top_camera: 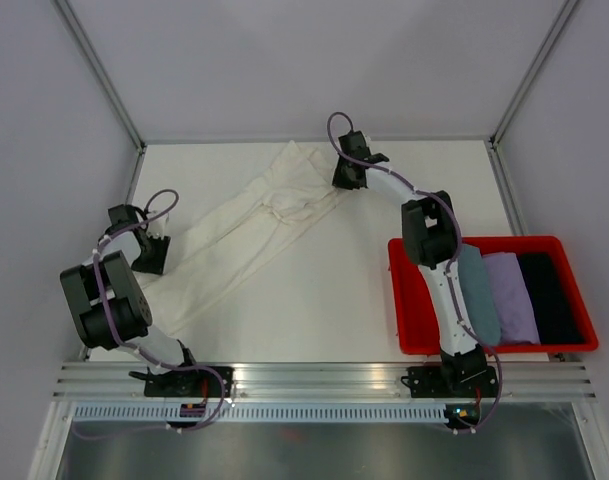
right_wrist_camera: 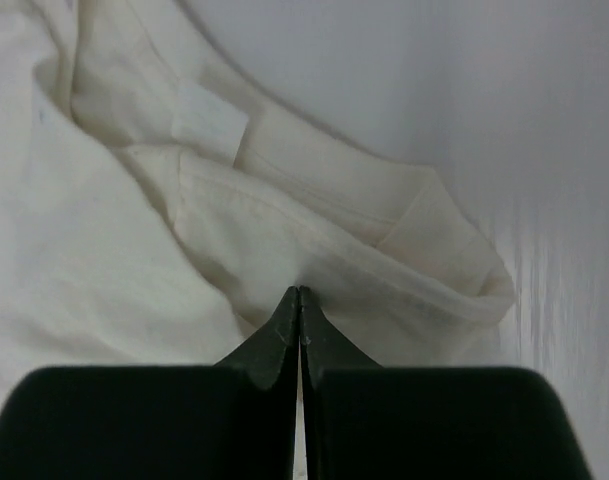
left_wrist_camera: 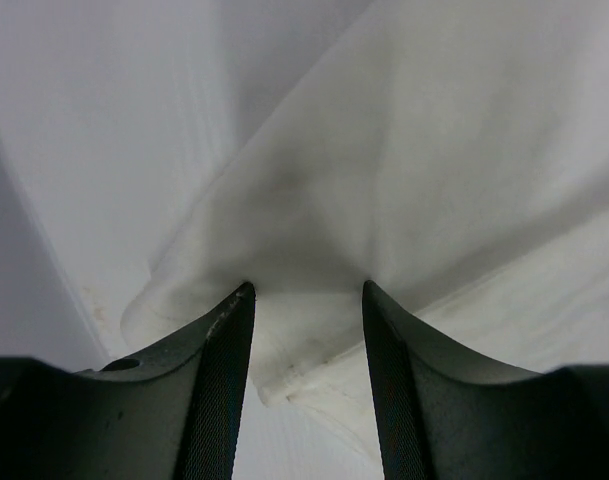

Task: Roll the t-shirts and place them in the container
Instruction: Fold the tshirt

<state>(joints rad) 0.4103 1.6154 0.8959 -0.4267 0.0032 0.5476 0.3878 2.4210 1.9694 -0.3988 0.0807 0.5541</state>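
A wrinkly cream t-shirt [top_camera: 249, 235] lies stretched in a long diagonal band from the table's near left to the far middle. My left gripper [top_camera: 154, 252] is at its lower-left end. In the left wrist view that gripper [left_wrist_camera: 306, 290] is open, and a hem corner of the shirt [left_wrist_camera: 434, 150] lies between the fingers. My right gripper [top_camera: 346, 180] is at the collar end. In the right wrist view it [right_wrist_camera: 300, 292] is shut, its tips pinching a fold of the shirt [right_wrist_camera: 104, 260] just below the neckline and its white label [right_wrist_camera: 209, 120].
A red bin [top_camera: 494, 348] stands at the near right behind my right arm, holding grey-blue [top_camera: 477, 295], lilac [top_camera: 509, 297] and black [top_camera: 552, 295] folded shirts. White walls with slanted metal posts [top_camera: 99, 70] enclose the table. An aluminium rail [top_camera: 324, 378] runs along the near edge.
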